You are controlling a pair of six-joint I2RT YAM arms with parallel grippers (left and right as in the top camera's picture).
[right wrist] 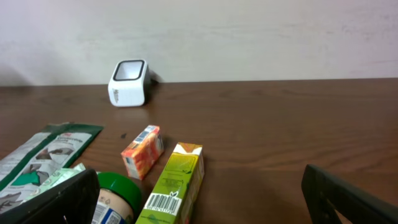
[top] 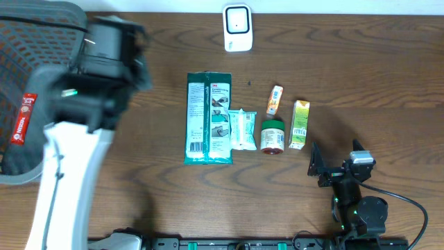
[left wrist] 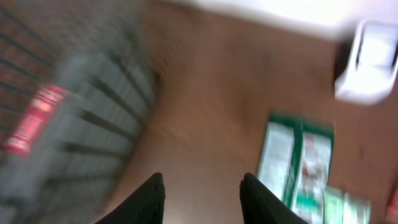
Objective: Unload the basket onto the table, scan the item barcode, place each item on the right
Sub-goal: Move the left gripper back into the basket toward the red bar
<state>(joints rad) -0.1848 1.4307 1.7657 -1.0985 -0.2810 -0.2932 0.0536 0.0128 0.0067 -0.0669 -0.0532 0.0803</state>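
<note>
Basket: grey mesh, far left of the wooden table
Red packet: lying inside the basket, lengthwise, clear of any claw
Left gripper: released, fingers apart with nothing between them, hanging blurred over the basket's right edge
Green pouch: flat on the table, barcode visible near its lower left corner
Scanner: white, upright at the table's far edge, well apart from the row of goods
Pale packet: touching the pouch's right side
Jar: green lid, just beside the pale packet
Orange box: small, behind the jar
Carton: yellow-green, lying flat, barcode facing the right wrist camera
Right gripper: spread wide, empty, raised well above the table near the carton
</note>
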